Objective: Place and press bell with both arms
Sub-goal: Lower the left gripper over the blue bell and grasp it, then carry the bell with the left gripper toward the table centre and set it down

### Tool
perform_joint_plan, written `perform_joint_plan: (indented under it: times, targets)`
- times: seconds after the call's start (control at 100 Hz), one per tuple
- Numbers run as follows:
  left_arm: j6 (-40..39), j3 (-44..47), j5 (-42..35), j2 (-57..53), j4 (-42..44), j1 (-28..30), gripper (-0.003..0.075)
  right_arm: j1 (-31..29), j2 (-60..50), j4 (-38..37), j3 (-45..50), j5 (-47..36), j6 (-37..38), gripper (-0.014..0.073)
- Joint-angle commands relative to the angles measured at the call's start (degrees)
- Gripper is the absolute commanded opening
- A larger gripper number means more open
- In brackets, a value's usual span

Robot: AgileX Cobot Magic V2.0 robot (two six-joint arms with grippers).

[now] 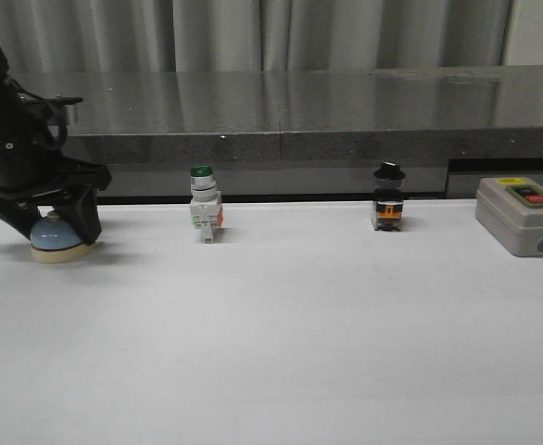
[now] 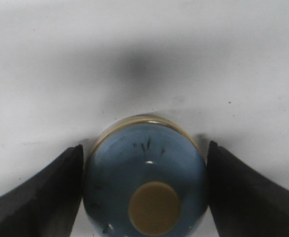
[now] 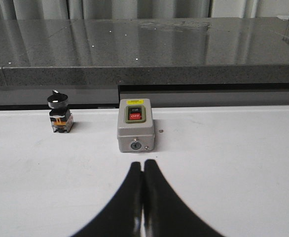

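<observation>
My left gripper (image 1: 56, 225) has its jaws around the bell (image 1: 56, 236), flanking the dome at the tabletop's (image 1: 281, 334) far left edge. My right gripper (image 3: 143, 170) has its jaws pressed together, facing the grey switch box (image 3: 136, 124); bare white surface spreads between.

Soft even light; left wrist view blurred, shadow beyond the bell (image 2: 145, 182).
</observation>
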Motion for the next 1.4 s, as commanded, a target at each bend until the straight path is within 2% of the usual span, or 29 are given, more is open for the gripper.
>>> perform_joint_plan:
  times: [0.0, 0.26, 0.62, 0.99, 1.2, 1.39]
  targets:
    - [-0.08, -1.69, -1.97, -3.54, -0.79, -0.26, 0.0311, 0.05, -0.31, -0.7, -0.03, -4.39, 0.05, -0.0068]
    - [-0.08, -1.69, -0.35, -9.92, -0.91, -2.63, 0.0311, 0.05, -0.31, -0.7, -0.03, -4.39, 0.05, -0.0068]
    - [-0.08, -1.69, 4.18, -18.15, -0.98, -12.3, 0.0311, 0.05, -0.31, -0.7, -0.03, -4.39, 0.05, -0.0068]
    - [-0.08, -1.23, 4.69, -16.35, -0.98, -26.83, 0.0311, 0.05, -0.31, -0.7, -0.03, -4.39, 0.05, -0.0068]
    - [-0.08, -1.23, 4.56, -12.24, -1.11, -29.87, 0.0311, 0.05, -0.31, -0.7, -0.03, -4.39, 0.05, -0.0068]
    - [-0.08, -1.23, 4.4, -8.56, -1.0, -29.98, 0.0311, 0.05, -0.31, -0.7, -0.03, -4.39, 0.05, -0.0068]
